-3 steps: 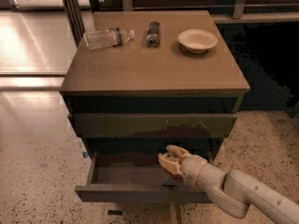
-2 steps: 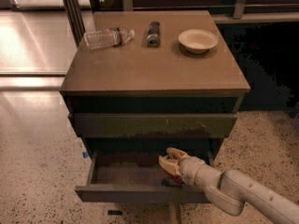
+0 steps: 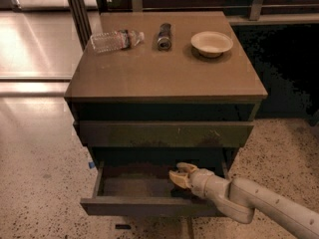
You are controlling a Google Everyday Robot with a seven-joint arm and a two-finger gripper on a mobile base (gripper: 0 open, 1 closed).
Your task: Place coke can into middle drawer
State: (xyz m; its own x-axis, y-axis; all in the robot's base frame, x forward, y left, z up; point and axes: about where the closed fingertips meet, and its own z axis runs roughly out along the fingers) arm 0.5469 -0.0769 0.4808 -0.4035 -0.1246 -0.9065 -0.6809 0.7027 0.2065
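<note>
**Gripper inside the open drawer, coke can not in sight**

A cabinet point(image 3: 164, 78) stands on a speckled floor point(image 3: 40, 148), seen from above and in front. Its lowest visible drawer point(image 3: 144, 205) is pulled out toward the camera. This drawer has a plain dark grey front with no handle, and its grey-brown inner floor lies bare on the left side.

The arm point(image 3: 259, 205) comes in from the lower right corner and crosses the drawer's front edge near its right end. The gripper point(image 3: 178, 175) is inside the drawer, right of the middle and low over the inner floor, pointing left. Whether it is spread, closed or holding something cannot be told from this view.

The coke can cannot be made out anywhere in this view. Nothing red shows on the cabinet top, in the bare part of the drawer or at the gripper.

Just above the open drawer is a closed drawer with a scuffed front point(image 3: 164, 133), greenish-grey with pale marks toward its right. Above that runs a dark band point(image 3: 164, 111) under the cabinet top.

Three things sit along the back of the top:
- A clear bottle point(image 3: 115, 40) lies on its side at the left, cap end to the right.
- A slim dark can point(image 3: 164, 36) lies near the middle.
- A pale bowl point(image 3: 212, 43) stands upright at the right.

All three are apart from one another and well away from the gripper.
</note>
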